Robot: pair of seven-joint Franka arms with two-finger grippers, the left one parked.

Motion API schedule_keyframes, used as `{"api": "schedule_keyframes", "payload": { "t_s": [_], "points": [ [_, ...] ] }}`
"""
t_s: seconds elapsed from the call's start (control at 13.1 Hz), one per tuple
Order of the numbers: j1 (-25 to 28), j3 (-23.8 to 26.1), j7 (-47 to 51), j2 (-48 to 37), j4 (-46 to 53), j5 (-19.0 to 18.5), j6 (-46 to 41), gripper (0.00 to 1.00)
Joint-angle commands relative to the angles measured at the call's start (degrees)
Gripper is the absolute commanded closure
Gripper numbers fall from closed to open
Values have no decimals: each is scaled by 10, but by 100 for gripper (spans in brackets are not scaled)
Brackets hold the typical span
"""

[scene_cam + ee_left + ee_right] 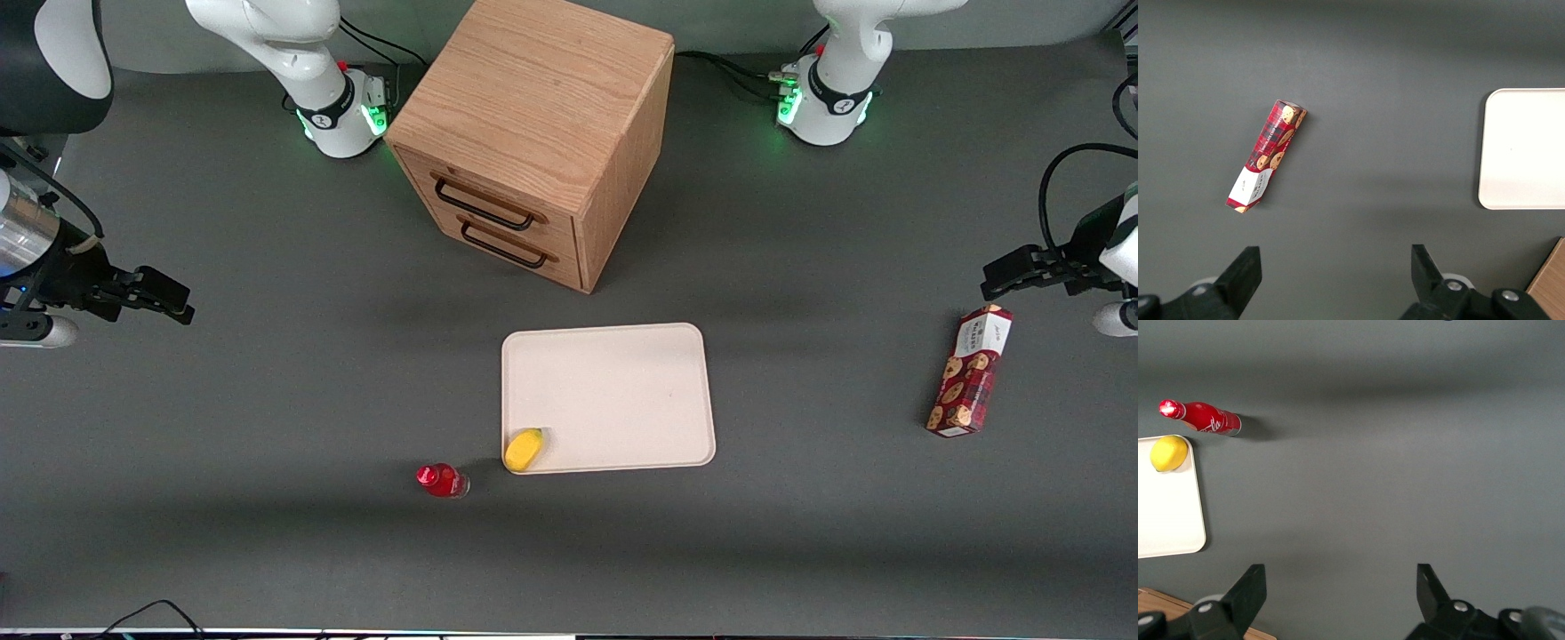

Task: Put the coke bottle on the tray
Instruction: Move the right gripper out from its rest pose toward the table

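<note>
The coke bottle with red cap and red label stands upright on the grey table, just off the tray's near corner; it also shows in the right wrist view. The cream tray lies flat in front of the wooden cabinet, and its corner shows in the right wrist view. My right gripper is open and empty, high above the table at the working arm's end, well apart from the bottle. In the right wrist view the gripper has wide-spread fingers over bare table.
A yellow rounded object sits on the tray's near corner beside the bottle. A wooden two-drawer cabinet stands farther from the camera than the tray. A red cookie box lies toward the parked arm's end.
</note>
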Motion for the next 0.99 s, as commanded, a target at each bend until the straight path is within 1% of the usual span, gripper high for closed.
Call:
{"api": "schedule_keyframes", "payload": {
  "t_s": [0.0, 0.15, 0.3, 0.46, 0.61, 0.68, 0.91],
  "points": [
    [2, -2, -11, -3, -5, 11, 4, 0],
    [3, -2, -9, 2, -4, 11, 5, 0],
    [6, -1, -5, 37, 6, 11, 9, 0],
    [42, -2, 15, 71, 38, 7, 22, 0],
    [76, -3, 62, 149, 133, -2, 18, 0],
    [90, -2, 80, 189, 176, -12, 18, 0],
    [138, -8, 112, 316, 330, -14, 25, 0]
  ]
}}
